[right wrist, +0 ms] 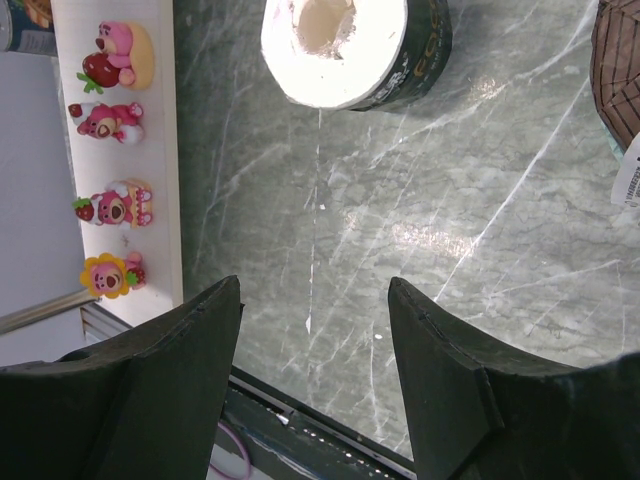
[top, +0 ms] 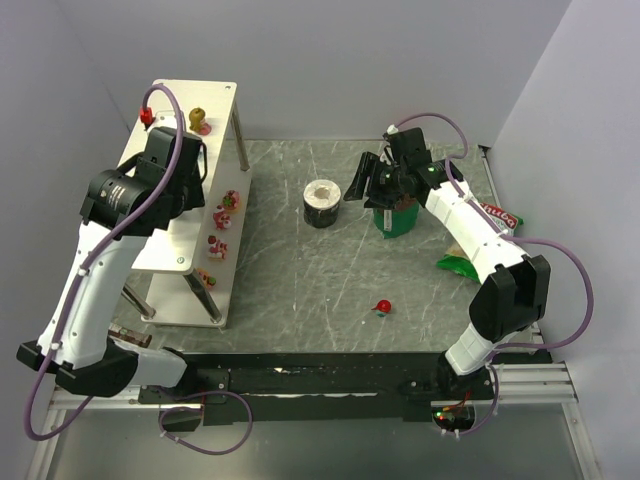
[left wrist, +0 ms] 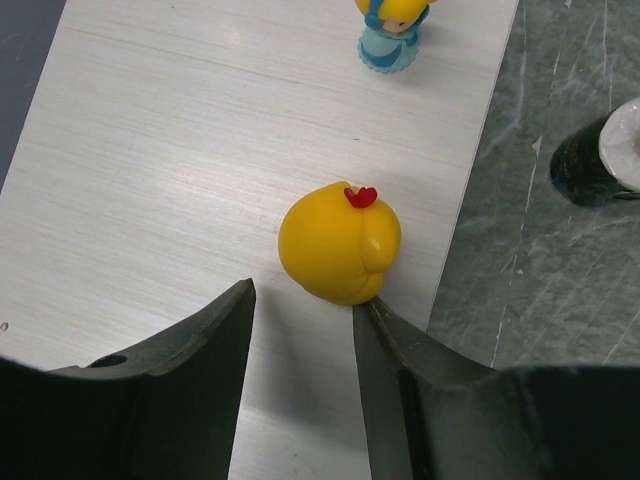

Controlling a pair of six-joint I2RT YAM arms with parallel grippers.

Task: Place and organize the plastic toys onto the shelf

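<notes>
In the left wrist view a round yellow toy (left wrist: 340, 242) with a red tuft lies on the white top of the shelf (left wrist: 150, 150), near its right edge. My left gripper (left wrist: 303, 295) is open just behind it, and the right fingertip (left wrist: 362, 308) touches the toy. A blue-and-yellow figurine (left wrist: 392, 30) stands farther back. Several pink toys (right wrist: 112, 120) stand in a row on the shelf's lower tier (top: 225, 290). One red toy (top: 381, 307) lies on the table. My right gripper (right wrist: 315, 281) is open and empty above the table.
A dark cup with a white inside (top: 322, 203) stands mid-table. A green cup (top: 395, 217) stands under my right wrist. A green chip bag (top: 458, 263) and a red packet (top: 500, 214) lie at the right. The left arm covers much of the shelf top (top: 215, 95).
</notes>
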